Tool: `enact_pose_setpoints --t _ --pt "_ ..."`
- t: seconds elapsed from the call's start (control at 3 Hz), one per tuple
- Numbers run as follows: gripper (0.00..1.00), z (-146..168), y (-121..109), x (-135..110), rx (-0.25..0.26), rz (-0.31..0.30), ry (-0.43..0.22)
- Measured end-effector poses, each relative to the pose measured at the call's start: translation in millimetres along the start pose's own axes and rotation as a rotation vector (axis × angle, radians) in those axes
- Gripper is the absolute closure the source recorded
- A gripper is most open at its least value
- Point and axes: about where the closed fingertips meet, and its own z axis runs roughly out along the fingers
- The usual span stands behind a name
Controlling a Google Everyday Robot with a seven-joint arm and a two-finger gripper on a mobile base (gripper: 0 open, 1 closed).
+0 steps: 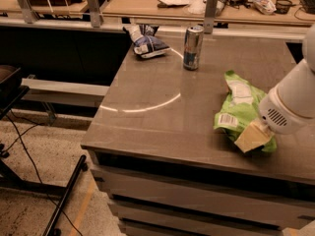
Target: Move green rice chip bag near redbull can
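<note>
In the camera view, the green rice chip bag (239, 109) is seen being lifted at the right side of the grey tabletop (162, 117), its barcode panel turned toward the front edge. The gripper (252, 137) is found right down on the bag's near end, a tan wedge pressed against the lime-green foil, with the arm's rounded white housing (290, 104) slanting in from the right just above it. The bag is actually clasped, not only touched. The redbull can (193, 47) is standing upright toward the back of the tabletop, left of the bag and well apart from it, with bare surface between the two. A smaller dark blue and white bag (147, 42) is crumpled near the back left corner, just left of the can. A curved streak of light is reflected across the middle of the tabletop. Pale drawer fronts (197, 200) are shown beneath, and a black stand leg (64, 200) is angled across the speckled floor at the lower left.
</note>
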Motion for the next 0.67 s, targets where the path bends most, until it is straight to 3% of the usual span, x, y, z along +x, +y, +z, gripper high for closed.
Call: enact_pose_setpoints --t 0.33,0.67 --pt "1.0 -31 -16 -34 0.1 -0.118 0.021" --pt "1.0 -37 -31 -47 0.138 -0.144 0.042"
